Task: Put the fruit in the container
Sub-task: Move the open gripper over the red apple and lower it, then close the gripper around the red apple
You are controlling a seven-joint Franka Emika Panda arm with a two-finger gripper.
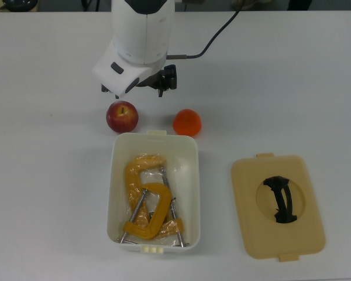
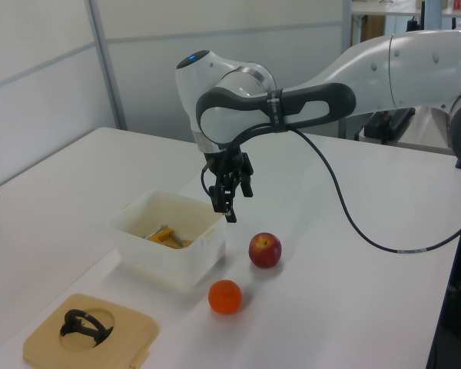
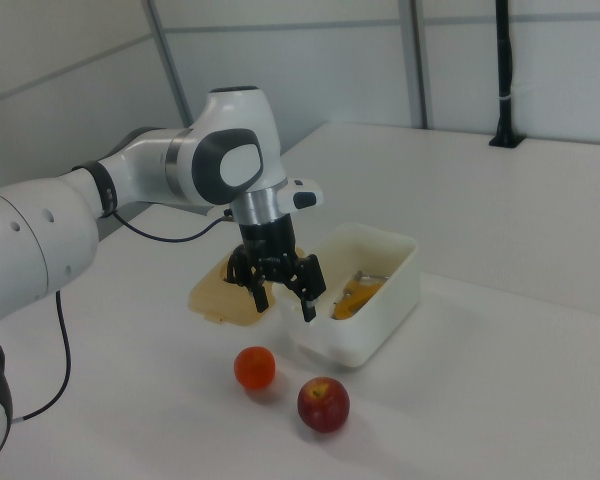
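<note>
Claw (image 3: 283,290) hangs spread open and holding nothing above the worktop (image 1: 292,88). In the top view, the apple (image 1: 122,116) lies at its 7 o'clock, the orange (image 1: 187,123) at 5 o'clock. Both fruits touch the worktop just outside the container (image 1: 189,193), which holds yellow clamps (image 1: 146,202).

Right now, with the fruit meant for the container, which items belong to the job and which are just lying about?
Belong to the job:
apple
orange
white container
gripper, open, holding nothing

Just lying about:
yellow C-clamps, already inside the container
beige lid, beside the container
</note>
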